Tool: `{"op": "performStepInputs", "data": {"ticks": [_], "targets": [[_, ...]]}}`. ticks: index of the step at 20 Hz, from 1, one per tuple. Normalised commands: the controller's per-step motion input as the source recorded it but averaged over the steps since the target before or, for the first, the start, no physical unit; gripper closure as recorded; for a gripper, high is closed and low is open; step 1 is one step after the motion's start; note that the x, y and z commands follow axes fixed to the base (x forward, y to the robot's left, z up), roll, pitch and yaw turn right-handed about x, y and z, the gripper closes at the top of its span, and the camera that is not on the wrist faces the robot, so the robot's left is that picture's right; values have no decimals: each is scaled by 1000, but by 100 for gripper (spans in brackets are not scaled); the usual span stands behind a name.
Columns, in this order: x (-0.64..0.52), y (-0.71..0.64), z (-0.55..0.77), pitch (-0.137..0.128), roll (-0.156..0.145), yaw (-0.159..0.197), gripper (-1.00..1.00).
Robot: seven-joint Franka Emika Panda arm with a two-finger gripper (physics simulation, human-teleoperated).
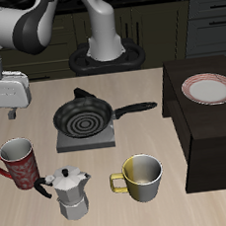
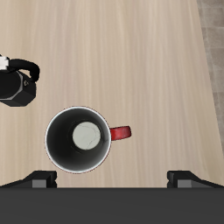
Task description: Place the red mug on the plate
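The red mug, tall with white speckles and a red handle, stands upright on the left side of the table. In the wrist view I look down into it, with its handle sticking out sideways. My gripper hovers well above the mug and a little farther back. It is open and empty, and its fingertips stand wide apart above the mug without touching it. The plate, white with a pinkish-red rim, lies on a dark raised counter at the far side of the table from the mug.
A black frying pan sits on a small grey burner mid-table. A silver moka pot stands right beside the red mug, also shown in the wrist view. A yellow-olive mug stands near the front edge. The dark counter rises above the tabletop.
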Motion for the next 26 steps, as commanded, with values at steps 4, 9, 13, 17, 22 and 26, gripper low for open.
{"op": "performStepInputs", "data": {"ticks": [4, 9, 13, 17, 22, 26], "targets": [[60, -38, -211, 13, 2, -23, -100], [46, -2, -315, 21, -4, -15, -100], [53, -53, -345, 24, -13, -23, -100], [49, -72, -276, 28, -13, -14, -100], [8, 54, -300, 32, 5, -29, -100], [-13, 187, -444, 35, 41, -108, -100]]}}
